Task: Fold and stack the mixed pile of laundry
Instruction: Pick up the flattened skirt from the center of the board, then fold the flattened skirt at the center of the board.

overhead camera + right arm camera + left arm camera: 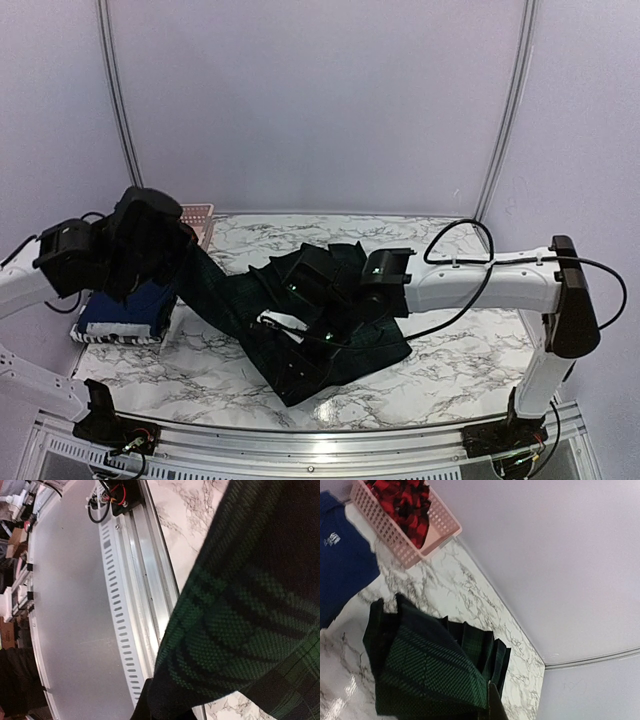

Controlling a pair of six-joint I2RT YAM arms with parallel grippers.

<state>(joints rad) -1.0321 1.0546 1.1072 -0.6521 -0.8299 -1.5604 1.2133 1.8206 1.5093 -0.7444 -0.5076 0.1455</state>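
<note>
A dark green plaid garment [300, 340] stretches from the table's middle up toward the left. My left gripper [188, 262] is shut on its left end and holds it raised; in the left wrist view the cloth [430, 665] hangs bunched over that gripper [492, 700]. My right gripper [310, 285] is shut on the same garment at its near corner, and plaid cloth [250, 605] covers the right part of the right wrist view above that gripper [160, 707]. A folded navy blue garment [120, 312] lies on a black-and-white striped one [105, 338] at the left. A red-and-black checked shirt [402, 500] sits in the basket.
A pink lattice basket [198, 215] stands at the back left by the wall, also seen in the left wrist view [405, 535]. The marble tabletop [460, 350] ends at a metal rail [140, 580] along the near edge. A black cable [460, 240] loops above the right arm.
</note>
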